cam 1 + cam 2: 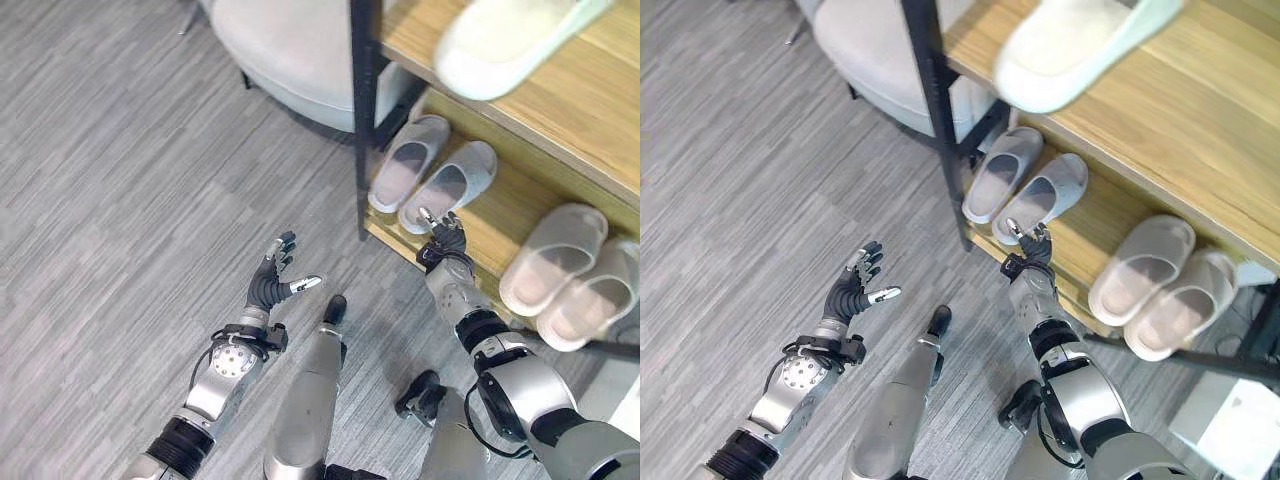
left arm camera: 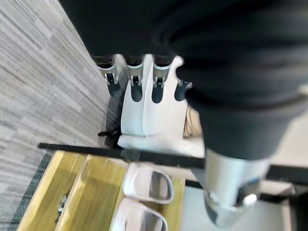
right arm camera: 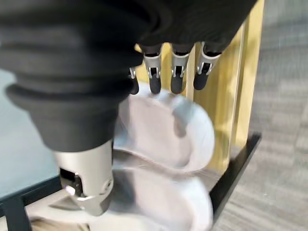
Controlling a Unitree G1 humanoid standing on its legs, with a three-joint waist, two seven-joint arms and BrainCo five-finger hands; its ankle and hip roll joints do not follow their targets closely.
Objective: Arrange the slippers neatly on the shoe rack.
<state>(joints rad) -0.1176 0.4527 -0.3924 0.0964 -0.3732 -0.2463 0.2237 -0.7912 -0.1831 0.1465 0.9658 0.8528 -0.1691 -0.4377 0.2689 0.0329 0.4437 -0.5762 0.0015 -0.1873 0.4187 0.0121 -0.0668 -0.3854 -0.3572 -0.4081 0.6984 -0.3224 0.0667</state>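
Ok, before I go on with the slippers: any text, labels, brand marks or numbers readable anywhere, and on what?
None readable.
Grey slippers on the lower shelf, by the right hand: no print visible.
Beige slippers: no print visible.
Pale slipper on the upper shelf: plain.
Left hand, open over the floor: no markings legible.

Shoe rack [image 1: 361, 120]: black metal frame, wooden shelves, standing on grey wood-grain floor [image 1: 110, 190]. Lower shelf [image 1: 495, 215]: grey slipper pair [image 1: 432, 175] side by side near the post; beige slipper pair [image 1: 570, 275] farther along. Upper shelf [image 1: 570, 95]: one pale slipper [image 1: 505, 40].
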